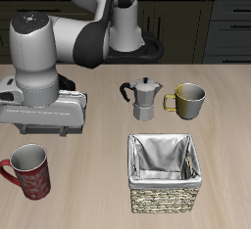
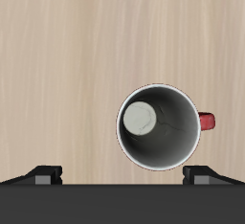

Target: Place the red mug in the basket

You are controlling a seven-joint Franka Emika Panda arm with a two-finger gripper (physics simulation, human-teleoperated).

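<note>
Near the table's front edge, red mug point(image 1: 30, 171) stands upright, apart from basket point(image 1: 164, 175).

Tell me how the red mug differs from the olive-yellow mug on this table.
The red mug is dark red with a pale pattern; the olive-yellow mug is plain and metallic. The red mug looks larger than the olive-yellow mug. The red mug stands near the table's front edge, the olive-yellow mug farther back, beside the moka pot. Both stand upright, empty, each with a loop handle.
</note>
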